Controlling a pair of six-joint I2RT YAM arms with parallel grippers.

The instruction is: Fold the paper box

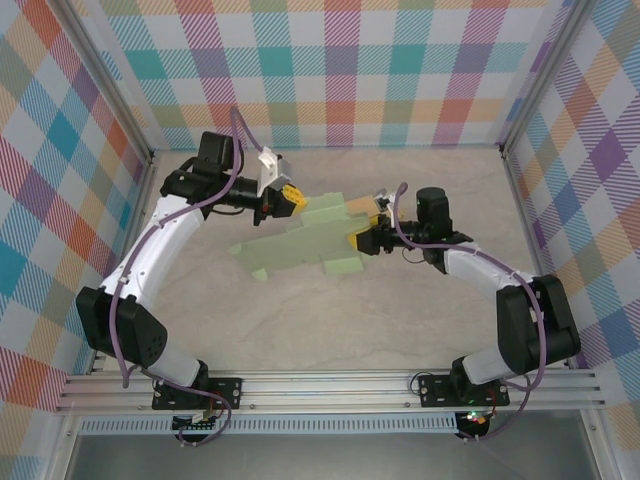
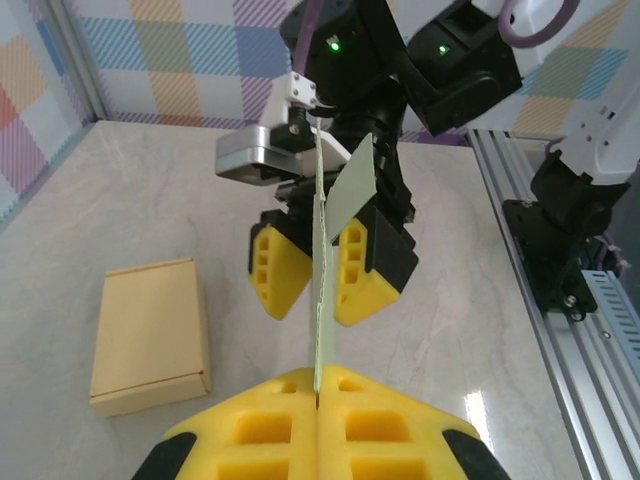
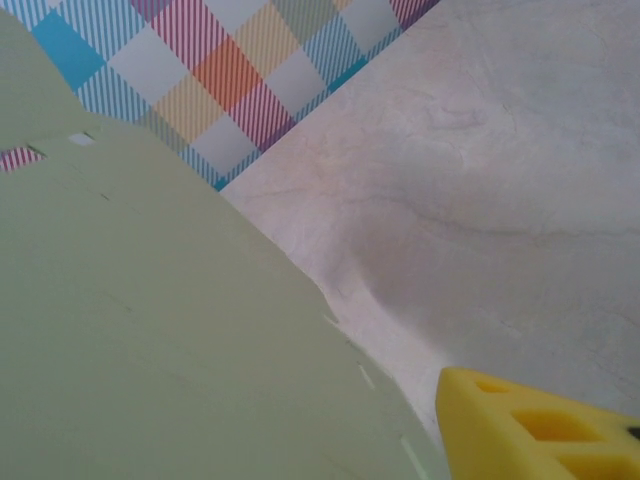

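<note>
Marbled pale table (image 2: 480, 300) is seen now; one flat tan box (image 2: 150, 335) is laid on it, off right of the left gripper (image 2: 318, 385), well apart.

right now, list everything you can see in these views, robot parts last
paper box: one, pale green, an unfolded flat sheet held over the middle of the table
small box: one, tan, lying flat on the table beside the grippers
table: one, beige marbled top
walls: three, multicolour plaid, around the table
rail: one, silver metal, along the near edge under the arm bases
left gripper: one, yellow fingers, shut on the sheet's edge
right gripper: one, yellow fingers, open with one finger on each side of the sheet
</note>
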